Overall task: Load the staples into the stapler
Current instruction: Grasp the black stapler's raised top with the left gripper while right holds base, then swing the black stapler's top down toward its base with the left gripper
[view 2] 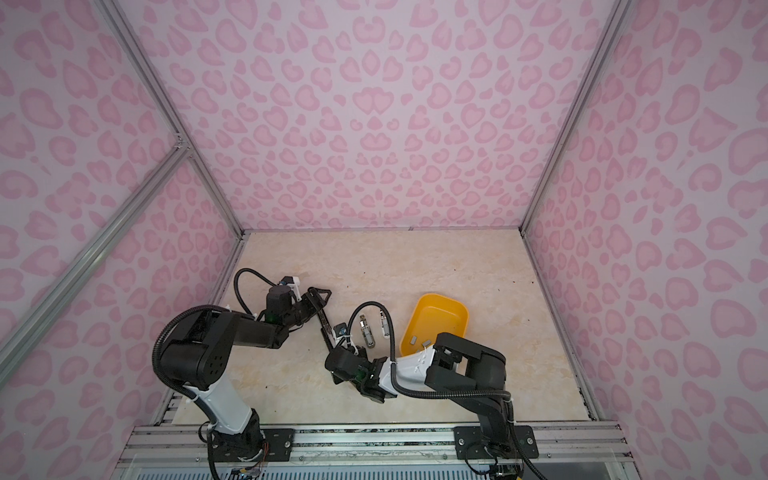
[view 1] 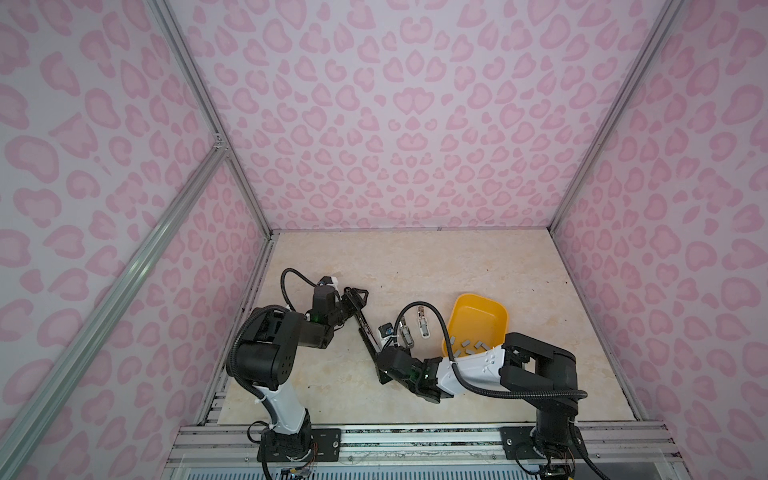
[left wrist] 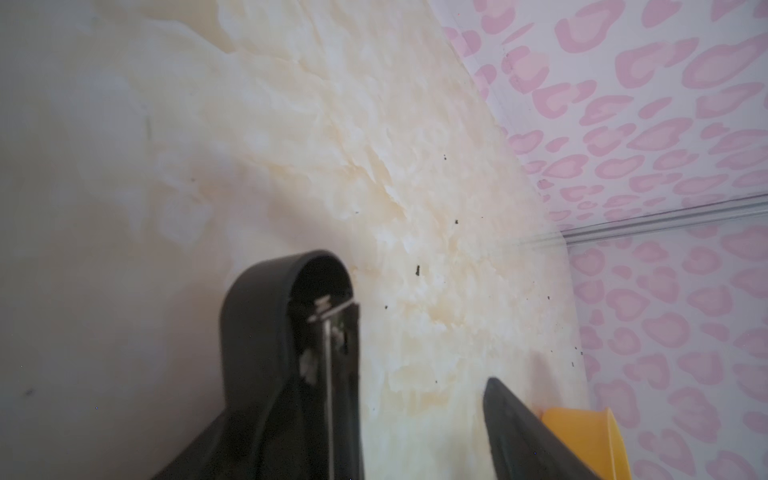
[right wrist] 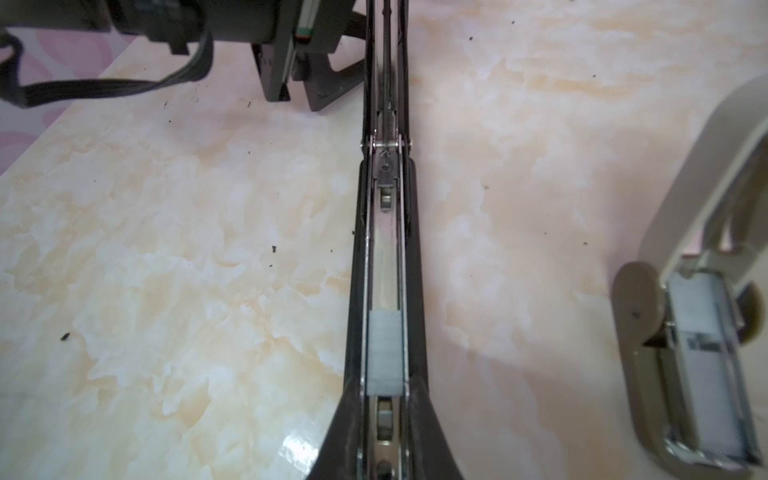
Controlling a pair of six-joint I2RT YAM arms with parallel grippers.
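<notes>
Right wrist view: right claw [right wrist: 384, 432] clamps long black stapler [right wrist: 384, 199], grey staple strip [right wrist: 384, 353] seated. Left claw [view 1: 358, 298] gapes, so the lid [left wrist: 266, 332] may drop crooked and jam.

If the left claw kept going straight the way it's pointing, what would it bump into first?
Probably bare tabletop: past the black stapler at the left gripper, nothing else lies ahead; the yellow tray sits aside.

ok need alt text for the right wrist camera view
A long black stapler, opened flat on a marbled beige table, runs through the middle with a short grey strip of staples in its metal channel. Black fingers of the right gripper clamp its near end; a small silver stapler lies open alongside.
</notes>
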